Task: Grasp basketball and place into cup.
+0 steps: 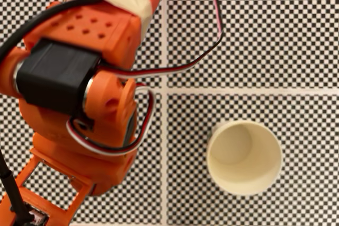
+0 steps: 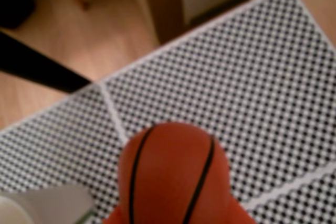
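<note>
In the fixed view, at the left of the frame, the orange arm (image 1: 85, 93) filled the upper left and centre, its black servo block (image 1: 55, 78) and looped cables (image 1: 159, 72) hiding everything beneath; the gripper's fingers were not visible here, and neither was the ball. To the right, in the lower right of that view, the cup (image 1: 244, 157) stood upright on the checkered mat (image 1: 265, 35), mouth open to the camera, its pale inside empty. In the wrist view a pale edge, perhaps the cup's rim, showed blurred in the lower left corner, and the basketball (image 2: 173, 174) filled the lower centre, close to the lens and above the mat, with orange shapes at the bottom edge on either side of it. We judged from this that the ball was gripped and lifted clear of the mat, though we could not tell the fingers' closure directly. We took the step in hand to be the carry toward the cup: done well, it called for bringing the ball over the middle of the mouth and lowering it before letting go, so that it would not strike the rim. The ball, being round, had no long axis; its two black seams ran roughly vertically in the wrist view.
</note>
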You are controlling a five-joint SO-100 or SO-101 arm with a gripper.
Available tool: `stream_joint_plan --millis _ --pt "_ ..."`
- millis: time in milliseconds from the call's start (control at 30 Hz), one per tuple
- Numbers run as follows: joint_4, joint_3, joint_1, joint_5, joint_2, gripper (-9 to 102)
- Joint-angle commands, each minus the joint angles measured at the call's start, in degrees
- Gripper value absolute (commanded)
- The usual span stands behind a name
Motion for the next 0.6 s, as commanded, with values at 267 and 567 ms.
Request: stream_joint_plan --millis 267,567 --pt "-0.4 -0.7 -9.1 5.4 6.4 0" --pt "-0.4 -0.8 -17.8 10.3 8.3 0"
